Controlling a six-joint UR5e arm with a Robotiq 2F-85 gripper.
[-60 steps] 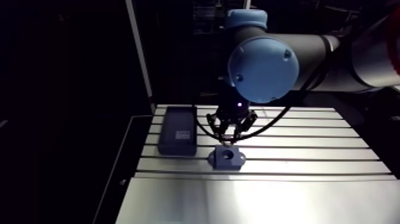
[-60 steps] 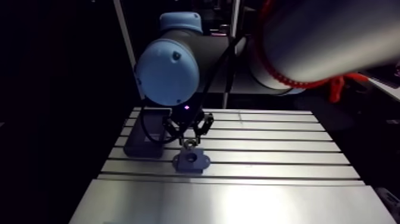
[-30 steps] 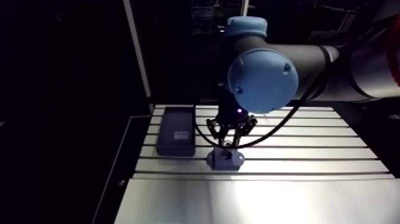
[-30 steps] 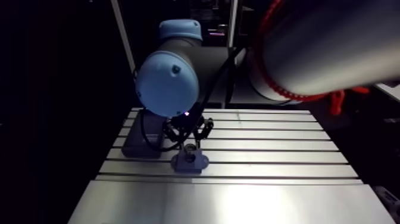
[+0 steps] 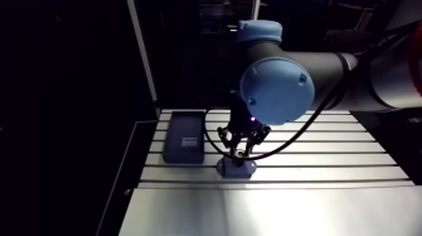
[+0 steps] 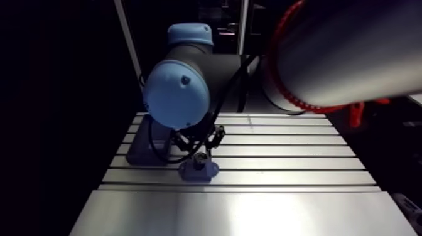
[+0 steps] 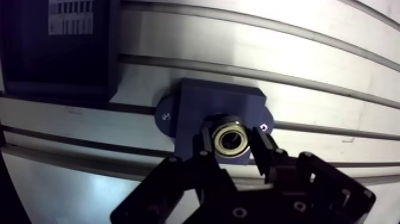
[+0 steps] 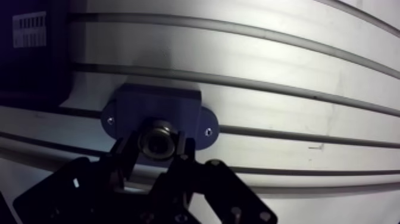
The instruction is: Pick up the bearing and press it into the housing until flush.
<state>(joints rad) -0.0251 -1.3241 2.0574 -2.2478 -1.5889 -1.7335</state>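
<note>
- Pick-up looked done to us: the tool (image 7: 232, 143) was clamped on the bearing (image 7: 231, 137).
- We judged pressing not yet finished; the bearing hung over the housing (image 7: 202, 102), flushness unclear.

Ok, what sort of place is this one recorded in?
Probably a lab or workshop assembly bench: a slotted aluminium table, a dark blue housing on it, and the claw gripping a bearing right at that housing.
</note>
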